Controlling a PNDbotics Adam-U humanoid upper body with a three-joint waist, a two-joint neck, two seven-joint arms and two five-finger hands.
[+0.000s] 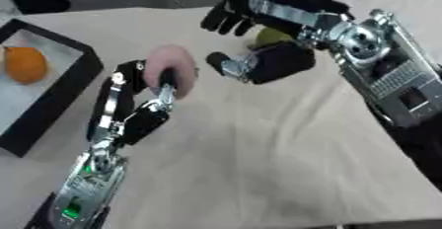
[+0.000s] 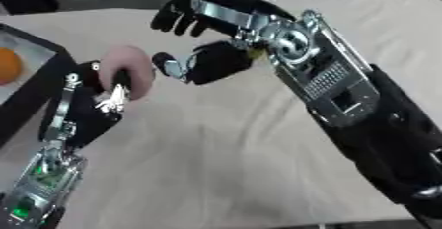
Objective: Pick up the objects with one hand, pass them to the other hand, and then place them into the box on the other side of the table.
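Box (image 1: 60, 82): black-walled, pale floor, at the left edge of the desk (image 1: 259, 164); only partly in frame.
Box contents: one orange fruit (image 1: 24, 64), lying on the pale floor near the far left.
Pink object (image 1: 171, 67): rounded, pale pink, raised above the desk left of centre, outside the box and just right of its wall.
Left robot hand (image 1: 142, 95): reaching up from the lower left, fingers and thumb curled round the pink object, holding it from below and behind.
Right robot hand (image 1: 259, 30): entering from the upper right, palm turned toward the pink object, fingers spread wide above, thumb below; close to the pink object, but not touching it.
Green-yellow thing (image 1: 273, 36): small, rounded, showing between the right fingers and thumb; held or merely behind, cannot tell.
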